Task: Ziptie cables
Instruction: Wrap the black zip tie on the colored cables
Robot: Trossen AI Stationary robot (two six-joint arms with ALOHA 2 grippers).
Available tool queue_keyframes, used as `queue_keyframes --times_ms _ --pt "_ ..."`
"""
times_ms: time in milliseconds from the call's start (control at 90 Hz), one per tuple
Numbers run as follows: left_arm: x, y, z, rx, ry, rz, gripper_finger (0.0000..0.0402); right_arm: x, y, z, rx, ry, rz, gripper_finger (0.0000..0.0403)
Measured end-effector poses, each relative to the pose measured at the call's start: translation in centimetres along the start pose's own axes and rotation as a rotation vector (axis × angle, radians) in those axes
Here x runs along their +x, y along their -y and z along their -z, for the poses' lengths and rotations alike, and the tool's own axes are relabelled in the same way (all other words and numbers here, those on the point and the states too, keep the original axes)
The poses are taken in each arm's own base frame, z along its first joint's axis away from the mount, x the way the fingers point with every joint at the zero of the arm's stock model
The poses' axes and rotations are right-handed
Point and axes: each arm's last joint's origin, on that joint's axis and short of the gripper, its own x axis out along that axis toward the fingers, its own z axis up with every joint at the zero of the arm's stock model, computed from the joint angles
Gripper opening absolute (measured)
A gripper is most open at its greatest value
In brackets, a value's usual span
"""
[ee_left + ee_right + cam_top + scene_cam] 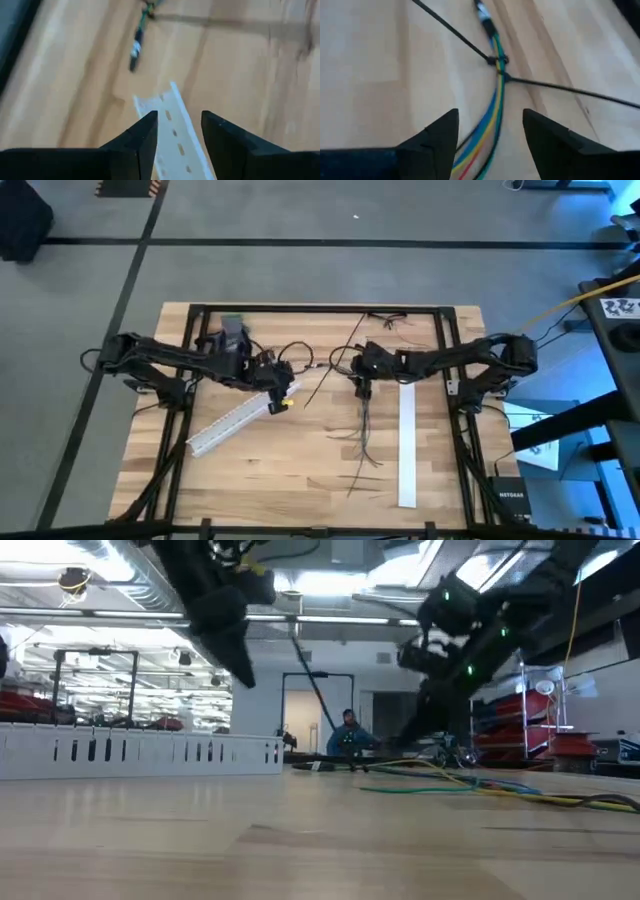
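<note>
The cables are a thin bundle of blue, yellow, green and red strands lying on the wooden table. A thin black tie crosses the bundle, its tails spreading out over the wood. My right gripper hovers open above the bundle, one finger on each side; it also shows in the high view. My left gripper is open above the far end of a slanting white slotted strip, with that end between its fingers. In the low view it hangs clear above the strip.
A plain white strip lies along the table's right side. Loose dark strands trail toward the near edge, and more lie at the far edge. A cable end with a plug lies beyond the left gripper. A person sits far behind the table.
</note>
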Motion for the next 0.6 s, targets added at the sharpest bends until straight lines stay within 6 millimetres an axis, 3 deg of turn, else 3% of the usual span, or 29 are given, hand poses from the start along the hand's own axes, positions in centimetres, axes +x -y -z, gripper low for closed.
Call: queue_keyframes --times_ms 267,600 --pt "1.1 1.4 0.9 -0.059 0.115 0.052 0.0137 2.9 0.6 1.2 0.053 0.010 -0.034 0.0214" --pt "1.3 1.5 0.9 -0.038 0.126 0.053 0.0135 5.2 0.5 2.2 0.148 0.020 -0.026 0.0211"
